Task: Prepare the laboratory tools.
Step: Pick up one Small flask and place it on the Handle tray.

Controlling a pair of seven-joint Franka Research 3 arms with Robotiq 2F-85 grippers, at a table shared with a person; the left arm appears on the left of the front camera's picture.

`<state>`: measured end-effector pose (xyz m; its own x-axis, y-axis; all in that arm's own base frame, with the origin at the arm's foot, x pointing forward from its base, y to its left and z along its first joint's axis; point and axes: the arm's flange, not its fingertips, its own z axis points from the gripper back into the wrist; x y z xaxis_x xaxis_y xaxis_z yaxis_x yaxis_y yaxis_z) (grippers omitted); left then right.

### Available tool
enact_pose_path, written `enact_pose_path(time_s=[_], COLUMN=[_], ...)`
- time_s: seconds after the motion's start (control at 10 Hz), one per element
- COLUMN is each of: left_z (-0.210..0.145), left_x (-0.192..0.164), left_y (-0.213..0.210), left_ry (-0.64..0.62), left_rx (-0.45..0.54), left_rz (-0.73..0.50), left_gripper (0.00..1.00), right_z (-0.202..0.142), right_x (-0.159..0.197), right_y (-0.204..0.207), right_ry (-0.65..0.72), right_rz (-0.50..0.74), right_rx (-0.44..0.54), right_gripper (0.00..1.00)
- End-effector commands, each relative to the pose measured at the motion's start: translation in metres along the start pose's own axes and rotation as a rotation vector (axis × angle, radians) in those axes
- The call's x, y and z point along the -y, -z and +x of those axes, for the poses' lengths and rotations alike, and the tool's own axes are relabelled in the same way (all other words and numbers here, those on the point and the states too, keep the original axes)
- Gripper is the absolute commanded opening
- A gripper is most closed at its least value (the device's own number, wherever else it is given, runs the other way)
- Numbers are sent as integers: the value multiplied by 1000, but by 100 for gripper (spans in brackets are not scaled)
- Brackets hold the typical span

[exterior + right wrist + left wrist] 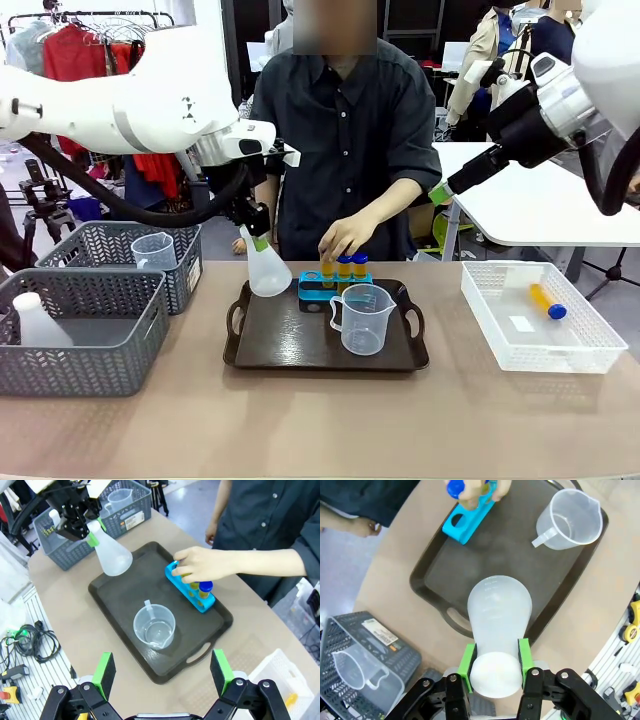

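The left gripper point(495, 662) is clamped on the neck of the translucent conical flask point(499, 610), green pads pressed to both sides, and holds it tilted at the 10 o'clock corner of the dark tray point(280, 345); whether its base touches the tray cannot be told. The right gripper point(162, 672) has its jaws spread wide with nothing between them, and hangs high off the table point(300, 420) at about 2 o'clock from the tray. On the tray, the clear measuring beaker point(362, 318) stands upright just right of centre, handle toward 9 o'clock. Beyond it, at the tray's 12 o'clock edge, sits the blue rack point(318, 290) with three yellow blue-capped tubes point(344, 265) upright in it; the person's hand point(345, 238) rests its fingertips on the leftmost one. At 3 o'clock, apart from the tray, a white basket point(500, 340) holds a fourth tube point(547, 301) lying flat. At 9 o'clock stand two grey baskets point(80, 340).
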<state>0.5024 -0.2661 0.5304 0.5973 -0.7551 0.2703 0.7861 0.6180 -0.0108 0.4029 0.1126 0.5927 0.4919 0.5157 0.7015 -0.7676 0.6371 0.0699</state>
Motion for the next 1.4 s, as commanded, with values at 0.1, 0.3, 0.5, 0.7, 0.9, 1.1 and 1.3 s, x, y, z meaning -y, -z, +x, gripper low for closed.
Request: enact_pose_path(time_s=[0.1,0.3,0.5,0.7,0.9,1.1,1.3], left_z=[-14,-17,-7,-7,-7,-7,-7], left_x=[-2,-4,-5,-5,-5,-5,-5], left_y=[-6,-7,-6,-6,-6,-6,-6], left_ry=[-26,-34,-17,-17,-17,-17,-17], left_rx=[24,29,5,5,5,5,5], left_rz=[-9,-17,8,8,8,8,8], left_gripper=[0,0,0,0,0,0,0], right_z=[1,1,1,1,1,1,1], right_x=[0,0,0,0,0,0,0], right_y=[-1,-1,-1,-1,-1,-1,-1], right_ry=[2,2,2,2,2,2,2], right_rz=[8,8,8,8,8,8,8], right_rx=[6,6,6,6,6,6,6], right_gripper=[100,100,100,100,100,100,100])
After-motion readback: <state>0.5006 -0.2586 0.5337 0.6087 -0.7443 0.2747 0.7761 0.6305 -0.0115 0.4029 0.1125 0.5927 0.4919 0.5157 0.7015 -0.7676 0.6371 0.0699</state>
